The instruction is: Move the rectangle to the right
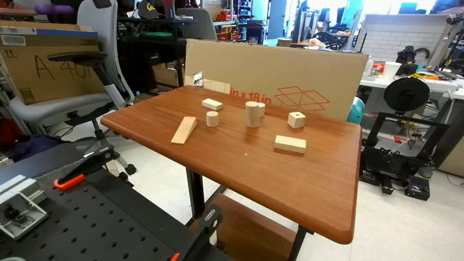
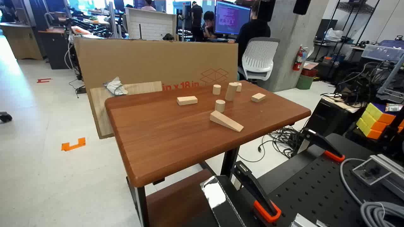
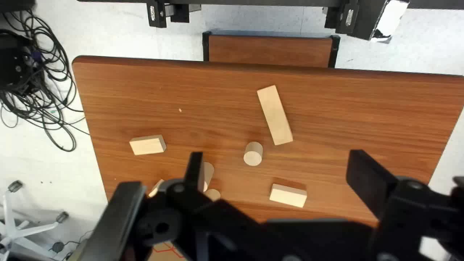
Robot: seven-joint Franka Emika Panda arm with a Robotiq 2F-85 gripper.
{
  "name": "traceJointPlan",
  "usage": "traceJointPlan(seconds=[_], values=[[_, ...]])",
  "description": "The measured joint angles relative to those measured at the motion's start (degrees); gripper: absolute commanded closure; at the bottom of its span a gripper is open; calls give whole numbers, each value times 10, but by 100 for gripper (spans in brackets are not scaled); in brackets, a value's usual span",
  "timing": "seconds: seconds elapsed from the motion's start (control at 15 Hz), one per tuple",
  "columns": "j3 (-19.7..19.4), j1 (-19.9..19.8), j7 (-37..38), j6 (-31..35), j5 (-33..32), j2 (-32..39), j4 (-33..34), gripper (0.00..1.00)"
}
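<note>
Shows two pale wooden rectangles [image 1: 290, 144] on grained table [image 1: 319, 174], holed cube [image 1: 296, 121] in an exterior view, wide-spread fingers [image 3: 369, 183] only in wrist view.

In the wrist view we are seeing the pincer [image 3: 277, 157] looming dark and out of focus, while the worktop [image 3: 203, 90] beyond it is showing crisper under even light. Within its gap, soft shadows are lying. In both exterior views we are getting washed-out glare from the background [image 1: 382, 6] well beyond the pincer's worktop; in an exterior view the floor [image 2: 14, 61] is gleaming.
</note>
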Motion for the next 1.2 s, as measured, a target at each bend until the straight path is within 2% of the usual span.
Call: traceJointPlan(seconds=[0.73, 0.93, 1.2], values=[[-1, 1, 2, 0, 0, 0, 0, 0], [1, 1, 36, 8, -1, 2, 9, 0], [1, -11, 99, 108, -4, 49, 45, 0]])
